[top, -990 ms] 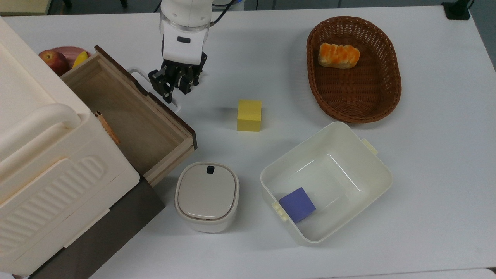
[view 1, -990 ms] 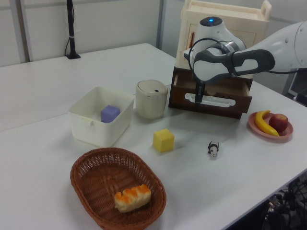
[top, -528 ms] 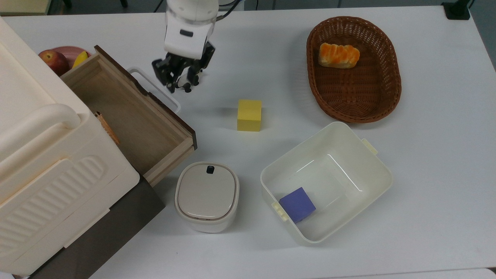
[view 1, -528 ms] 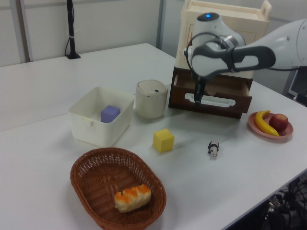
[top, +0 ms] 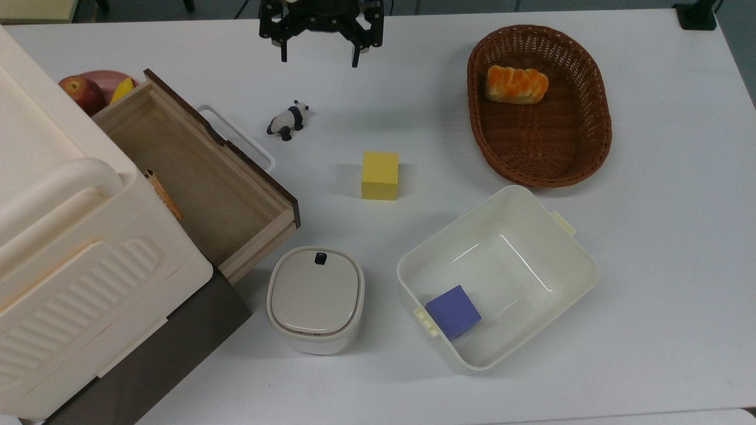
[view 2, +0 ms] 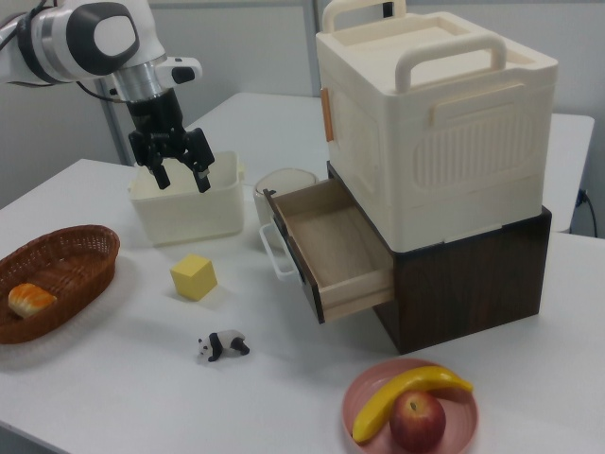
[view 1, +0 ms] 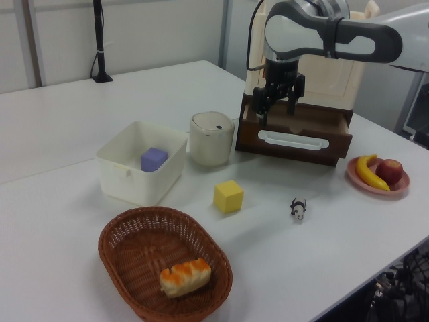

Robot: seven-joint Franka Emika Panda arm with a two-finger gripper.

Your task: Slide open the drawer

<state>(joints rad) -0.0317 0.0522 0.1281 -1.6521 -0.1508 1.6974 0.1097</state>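
No legible text, label, brand mark, number or sign appears on any object in these three views.

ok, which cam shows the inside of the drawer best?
The top view: it looks straight down into the drawer, showing its bare light-wood floor. The right view shows the interior obliquely. The left view mostly shows its dark front and white handle.

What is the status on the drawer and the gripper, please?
Gripper open, empty, raised clear of the table. Drawer pulled well out, white handle free. Panda figurine on the table near the handle, not blocking.
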